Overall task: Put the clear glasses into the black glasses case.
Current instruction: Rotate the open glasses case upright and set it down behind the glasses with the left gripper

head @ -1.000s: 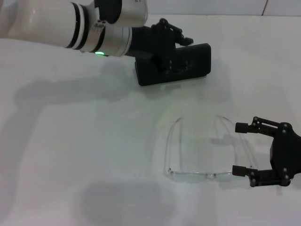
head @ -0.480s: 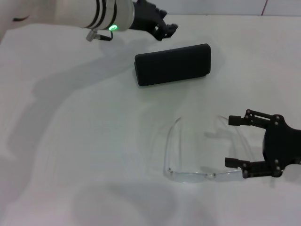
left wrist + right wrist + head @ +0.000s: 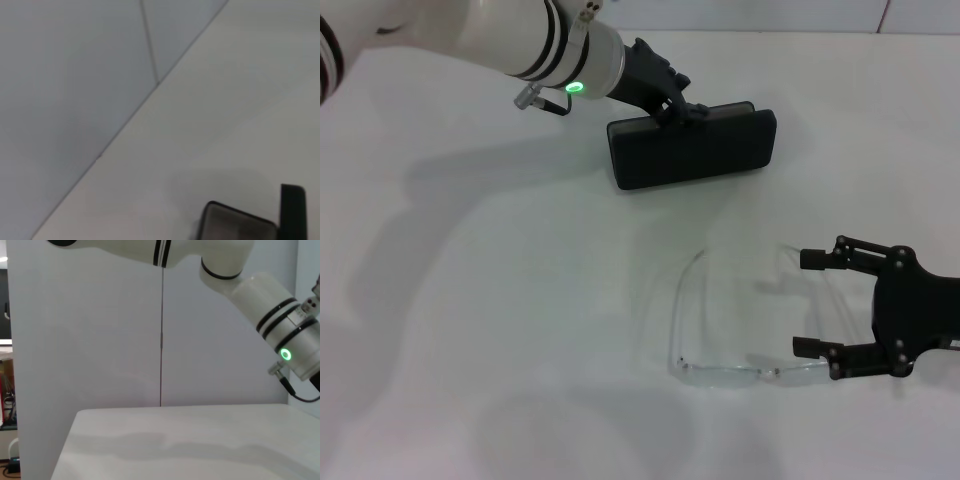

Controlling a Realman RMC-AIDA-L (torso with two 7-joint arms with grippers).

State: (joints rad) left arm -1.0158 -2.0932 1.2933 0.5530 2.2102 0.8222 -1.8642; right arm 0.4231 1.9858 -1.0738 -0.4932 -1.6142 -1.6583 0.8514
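Observation:
The black glasses case (image 3: 695, 150) lies partly open at the back middle of the white table. My left gripper (image 3: 672, 98) reaches in from the upper left and rests at the case's far long edge. In the left wrist view a dark rounded corner of the case (image 3: 235, 225) shows. The clear glasses (image 3: 720, 372) lie nearer the front, front bar toward me, temples pointing away. My right gripper (image 3: 800, 303) stands open above the table on the right. One finger (image 3: 817, 259) is near the right temple's tip and the other (image 3: 812, 347) by the hinge end.
The white table (image 3: 480, 300) stretches wide to the left and front of the glasses. A pale wall with a vertical seam (image 3: 161, 340) stands behind the table. The left arm's white forearm (image 3: 520, 40) crosses the back left corner.
My left gripper came down from behind the case onto its far edge, and the case opened slightly. My right gripper crept a little left toward the glasses' right temple.

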